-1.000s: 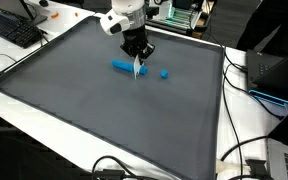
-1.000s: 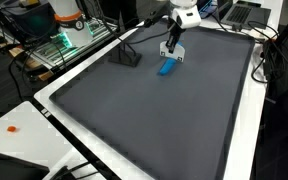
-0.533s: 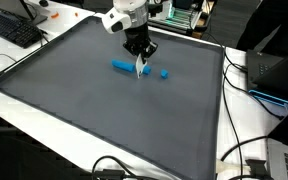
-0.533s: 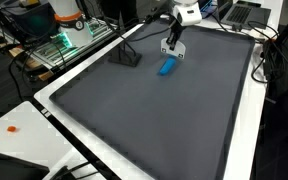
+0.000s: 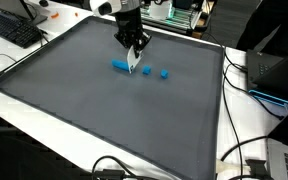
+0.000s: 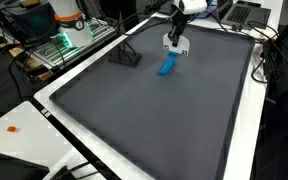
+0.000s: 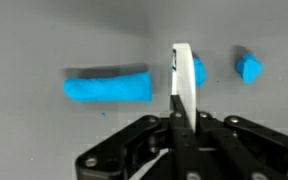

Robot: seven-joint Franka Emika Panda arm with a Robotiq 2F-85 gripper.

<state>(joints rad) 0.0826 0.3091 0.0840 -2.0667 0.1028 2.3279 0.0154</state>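
Observation:
My gripper (image 7: 179, 115) is shut on a thin white blade (image 7: 182, 75) that points down at the grey mat (image 5: 84, 110). In the wrist view a long blue dough piece (image 7: 106, 86) lies left of the blade. A small blue piece (image 7: 199, 72) shows partly behind the blade, and another small blue piece (image 7: 248, 67) lies further right. In an exterior view the gripper (image 5: 134, 50) hangs above the long piece (image 5: 119, 66) and the two small pieces (image 5: 147, 71), (image 5: 164, 73), with the blade tip well above the mat. From another angle, the gripper (image 6: 175, 42) is above the dough (image 6: 166, 67).
A raised rim (image 5: 222, 110) borders the mat. A keyboard (image 5: 14, 30) lies beyond one corner, a laptop (image 5: 282, 72) and cables (image 5: 246, 150) along another side. A small black stand (image 6: 130, 56) sits on the mat near the dough.
The gripper has risen with the blade and shifted slightly toward the far edge. A small blue piece now lies apart from the long piece where the blade stood.

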